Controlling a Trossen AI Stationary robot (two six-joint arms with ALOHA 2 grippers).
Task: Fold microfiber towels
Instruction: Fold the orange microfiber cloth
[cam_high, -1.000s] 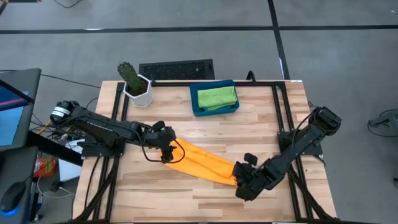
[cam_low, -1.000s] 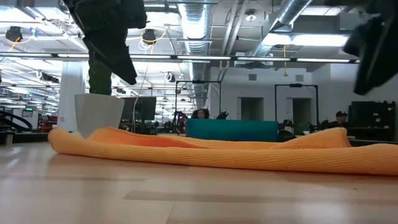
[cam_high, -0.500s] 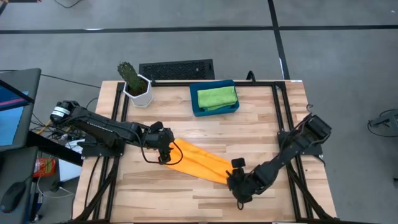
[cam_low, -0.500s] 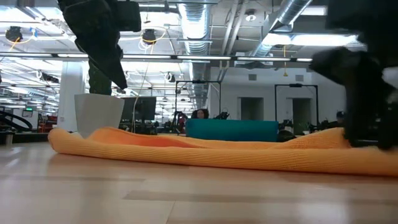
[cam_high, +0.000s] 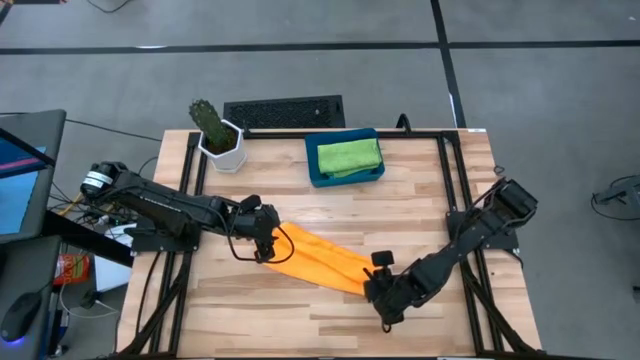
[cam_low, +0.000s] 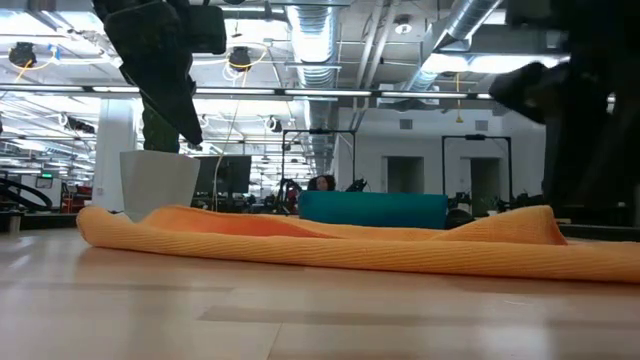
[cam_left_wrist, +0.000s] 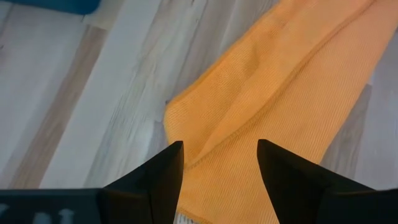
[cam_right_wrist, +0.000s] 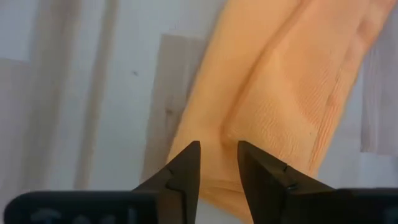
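Note:
An orange microfiber towel (cam_high: 322, 260) lies in a long crumpled band slanting across the middle of the wooden table, flat on the boards except for a raised fold at its right end. My left gripper (cam_left_wrist: 219, 168) hangs part open well above its left end, one finger on either side of a crease, clear of the cloth in the low view. My right gripper (cam_right_wrist: 217, 165) points down over the towel's right end (cam_high: 368, 283), its fingers a narrow gap apart astride a raised fold (cam_right_wrist: 225, 134). A green towel (cam_high: 348, 156) lies folded in the dark-blue tray (cam_high: 315, 174). My right gripper stands from above over the raised fold at the orange towel's right end. Its fingertips (cam_right_wrist: 189, 163) look close on either side of that fold. I cannot tell whether they touch the cloth, which stays on the table.
The tray stands at the table's far middle, and a cactus in a white pot (cam_high: 218, 140) at the far left corner. Bare boards (cam_high: 290, 315) show along the near edge. Black frame rails (cam_high: 445, 170) run along the table's sides.
My right gripper has come down and toward the table's left onto the orange towel's right end, rolling about its own axis as it went. The towel lies where it did.

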